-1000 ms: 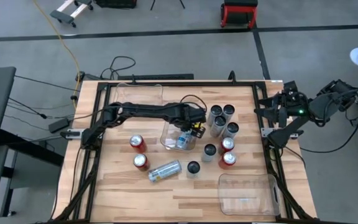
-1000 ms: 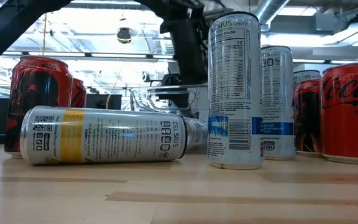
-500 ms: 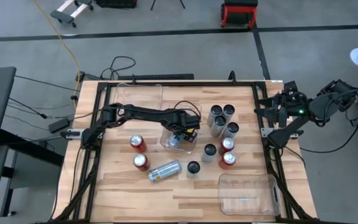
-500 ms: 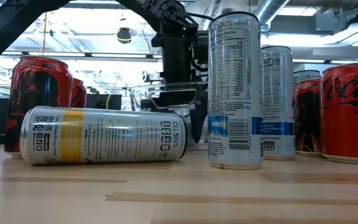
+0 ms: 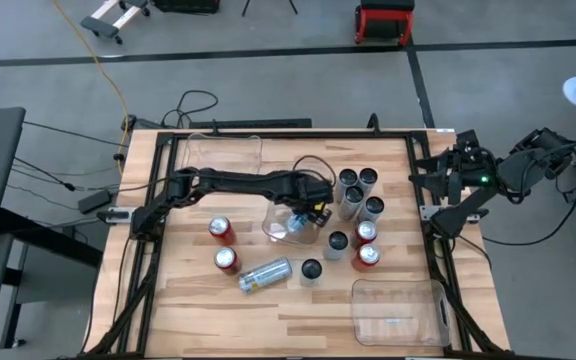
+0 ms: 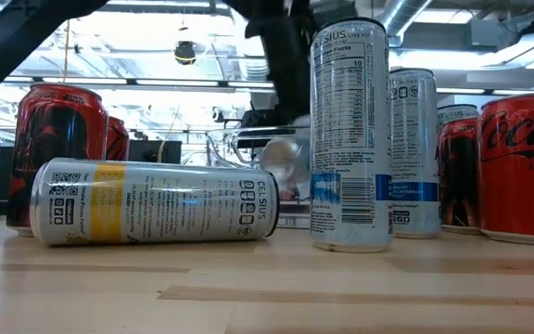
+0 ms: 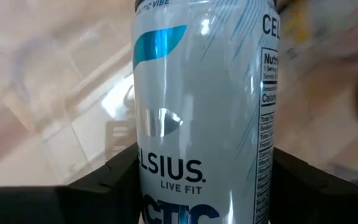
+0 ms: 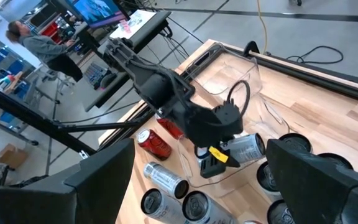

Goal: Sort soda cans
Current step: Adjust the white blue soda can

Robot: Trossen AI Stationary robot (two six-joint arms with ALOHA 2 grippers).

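Left gripper (image 5: 306,213), my working tool, clasped a silver-grey Celsius can (image 7: 204,112) between both fingers, tilted over the clear bin (image 5: 273,228) at mid-table. Right gripper (image 5: 438,182) waited spread wide off the table's right edge.

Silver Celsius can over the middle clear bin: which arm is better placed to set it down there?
Left. The left gripper already has the silver can between its fingers above the middle bin. The right gripper waits open off the table's right edge.
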